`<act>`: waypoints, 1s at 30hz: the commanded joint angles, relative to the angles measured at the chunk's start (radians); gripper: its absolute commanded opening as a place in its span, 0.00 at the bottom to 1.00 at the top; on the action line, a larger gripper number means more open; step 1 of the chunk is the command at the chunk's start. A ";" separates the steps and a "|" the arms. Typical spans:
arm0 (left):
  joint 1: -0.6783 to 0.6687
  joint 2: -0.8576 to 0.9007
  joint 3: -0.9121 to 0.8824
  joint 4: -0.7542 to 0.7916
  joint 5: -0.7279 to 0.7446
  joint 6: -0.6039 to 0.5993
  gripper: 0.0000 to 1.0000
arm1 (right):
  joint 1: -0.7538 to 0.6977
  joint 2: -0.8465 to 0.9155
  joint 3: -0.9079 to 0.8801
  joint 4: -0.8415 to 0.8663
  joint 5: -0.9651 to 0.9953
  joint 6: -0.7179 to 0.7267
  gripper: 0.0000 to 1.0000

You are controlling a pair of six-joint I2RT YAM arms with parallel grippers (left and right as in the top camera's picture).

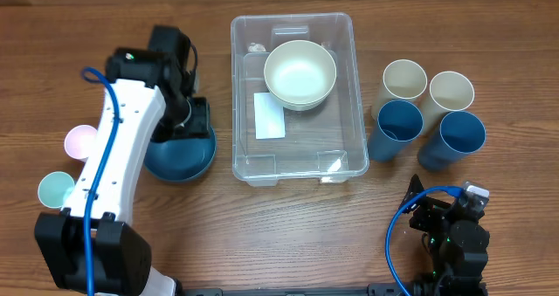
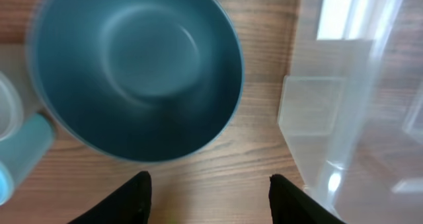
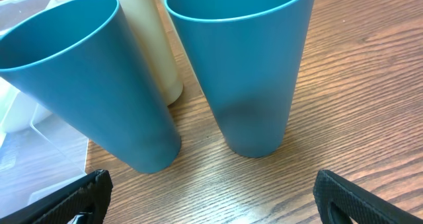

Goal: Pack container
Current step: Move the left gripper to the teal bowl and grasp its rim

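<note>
The left fingers are standing apart over the bare wooden surface, gripping nothing, just short of a round dark-blue plastic bowl. The right fingers are spreading wide, empty, facing two tall blue plastic cups standing upright side by side, with cream plastic cups behind them. The large clear rectangular plastic container is sitting on the surface between bowl and cups, holding an upright round cream bowl toward its far end, beside the white label on its base.
</note>
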 commanded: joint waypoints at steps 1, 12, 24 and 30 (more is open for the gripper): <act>-0.003 -0.009 -0.111 0.081 0.060 -0.040 0.57 | -0.003 -0.010 -0.016 -0.005 0.006 0.006 1.00; -0.003 -0.002 -0.307 0.297 0.077 -0.100 0.55 | -0.003 -0.010 -0.016 -0.005 0.006 0.006 1.00; -0.003 -0.001 -0.385 0.437 0.048 -0.080 0.46 | -0.003 -0.010 -0.016 -0.005 0.006 0.006 1.00; -0.004 0.026 -0.393 0.446 0.048 -0.056 0.41 | -0.003 -0.010 -0.016 -0.005 0.006 0.006 1.00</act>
